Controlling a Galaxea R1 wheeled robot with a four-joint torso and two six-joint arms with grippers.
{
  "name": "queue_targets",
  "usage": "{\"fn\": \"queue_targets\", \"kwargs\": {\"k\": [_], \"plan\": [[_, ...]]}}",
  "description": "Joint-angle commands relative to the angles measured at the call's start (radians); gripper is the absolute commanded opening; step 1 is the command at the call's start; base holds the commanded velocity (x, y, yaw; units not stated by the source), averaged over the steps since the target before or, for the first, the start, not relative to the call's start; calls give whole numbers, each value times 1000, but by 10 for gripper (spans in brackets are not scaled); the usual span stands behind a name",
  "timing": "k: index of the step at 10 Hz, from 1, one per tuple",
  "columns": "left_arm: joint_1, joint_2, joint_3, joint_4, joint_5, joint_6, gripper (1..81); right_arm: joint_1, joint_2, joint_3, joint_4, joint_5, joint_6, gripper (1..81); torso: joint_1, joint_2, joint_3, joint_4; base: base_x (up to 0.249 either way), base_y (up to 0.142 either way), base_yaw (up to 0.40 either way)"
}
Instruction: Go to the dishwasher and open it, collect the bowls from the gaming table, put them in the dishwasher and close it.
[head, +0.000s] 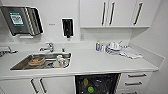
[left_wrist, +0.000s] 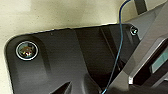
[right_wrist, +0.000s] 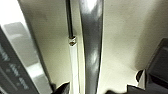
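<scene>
Kitchen station, as I see it from my head camera.

Dishwasher (head: 97, 83): built in under the white bench (head: 100, 62), just right of the sink. Its dark interior is exposed, so the door is open. Inside sit two of the bowls: a yellow bowl (head: 85, 81) and, below it, a bright green bowl (head: 90, 89).

Sink (head: 42, 61): stainless steel, set into the bench at left, with an orange item (head: 35, 60) and some pale crockery in the basin. A chrome tap (head: 49, 46) stands behind it.

Wall fittings: steel paper-towel dispenser (head: 21, 20) at upper left; black soap dispenser (head: 67, 27) near the middle; white upper cabinets (head: 112, 13) with dark bar handles at right.

Bench, back right: a small bottle (head: 98, 45), stacked white dishes (head: 114, 46), and a crumpled cloth (head: 130, 53) beside them.

Below the bench: white cupboard doors (head: 37, 86) left of the dishwasher, drawers (head: 136, 79) to its right.

Right wrist camera: a polished steel bar (right_wrist: 92, 47) runs close past the lens over a pale surface.

Jaws, left and right: I cannot tell whether either is open or closed.
</scene>
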Motion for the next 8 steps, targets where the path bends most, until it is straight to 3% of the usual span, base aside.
{"fn": "queue_targets", "kwargs": {"k": [1,2,3,5,8], "plan": [[-39,-1,-5,9,48,2,811,248,-161,256,20,32,-13,811,0,0,0,0,0,0,0],[-42,19,-55,15,70,2,811,245,-178,282,-2,26,-31,811,0,0,0,0,0,0,0],[-44,44,-98,18,68,4,811,212,-172,258,-74,10,-57,811,0,0,0,0,0,0,0],[-44,85,-201,18,64,4,811,58,-141,124,-290,-66,-97,811,1,0,0,0,0,0,0],[-45,90,-225,6,21,1,811,-114,-121,-18,-676,-65,-123,811,1,0,0,0,0,0,0]]}}
